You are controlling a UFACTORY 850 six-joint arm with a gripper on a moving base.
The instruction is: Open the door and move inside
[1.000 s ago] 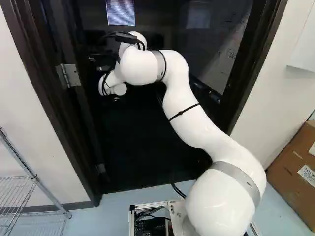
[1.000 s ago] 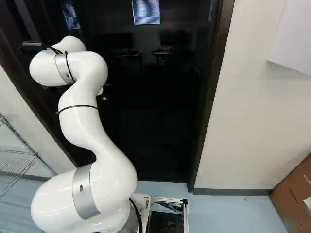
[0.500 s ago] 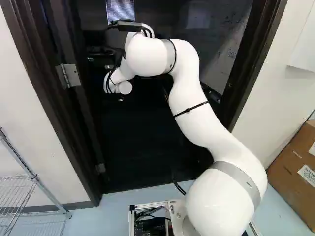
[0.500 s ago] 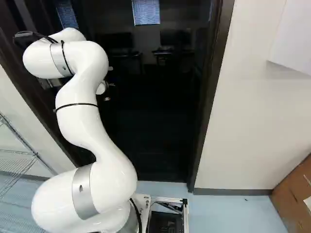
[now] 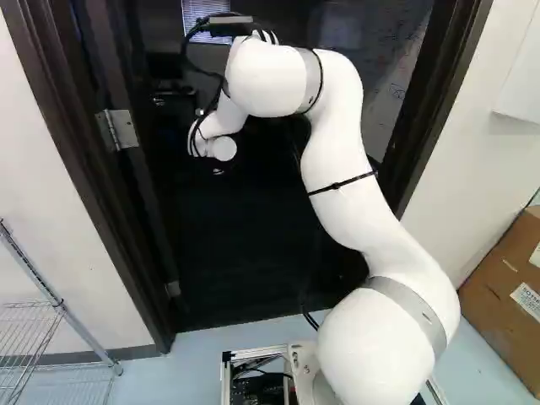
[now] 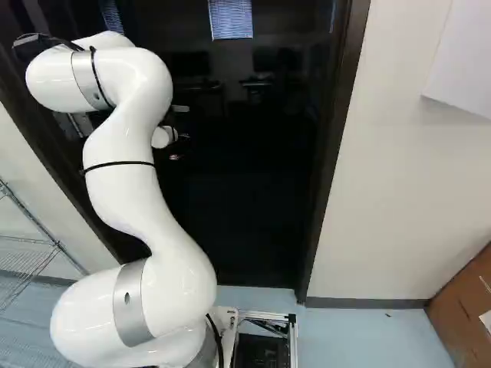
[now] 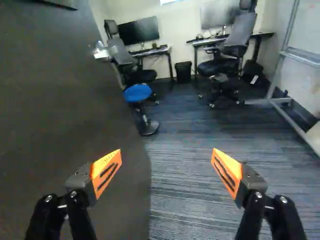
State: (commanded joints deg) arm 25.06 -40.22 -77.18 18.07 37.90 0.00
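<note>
Gripper (image 5: 218,171) fingers stand wide apart near the door (image 7: 55,120), which is open; whether they touch it, I cannot tell. Farther along the door's dark face is a silver handle (image 7: 101,51). Past the door's free edge lie striped carpet (image 7: 185,165) and a blue stool (image 7: 137,92); farther from the door, a black bin (image 7: 183,72) stands between two desks.
</note>
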